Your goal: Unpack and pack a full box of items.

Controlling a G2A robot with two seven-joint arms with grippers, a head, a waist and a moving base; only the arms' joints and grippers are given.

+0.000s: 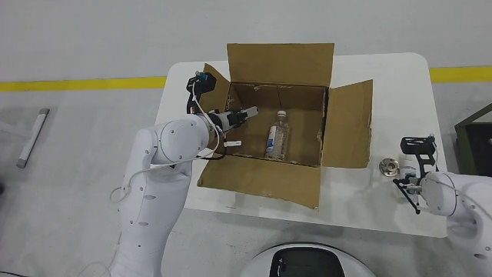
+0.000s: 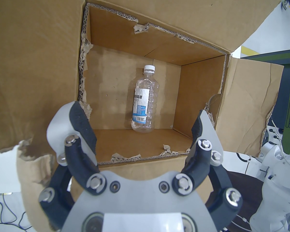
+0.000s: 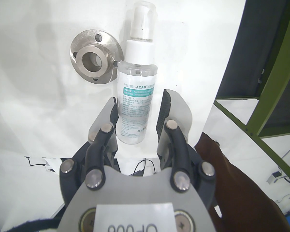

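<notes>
Bottle [image 1: 277, 137] lay centre on box [image 1: 261, 178] floor. Left gripper [image 1: 250, 113], spread wide, hung at box's 9 o'clock rim; descent might snag torn cardboard. Right gripper [image 3: 140, 98] loosely straddled spray [image 3: 135, 85] at table's [image 1: 369, 200] 4 o'clock; an off-centre squeeze might roll it into flange [image 3: 95, 57].

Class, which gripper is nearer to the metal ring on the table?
Right. The right gripper is just beside the metal ring, straddling a spray bottle. The left gripper is far off, at the opposite side of the box.
</notes>
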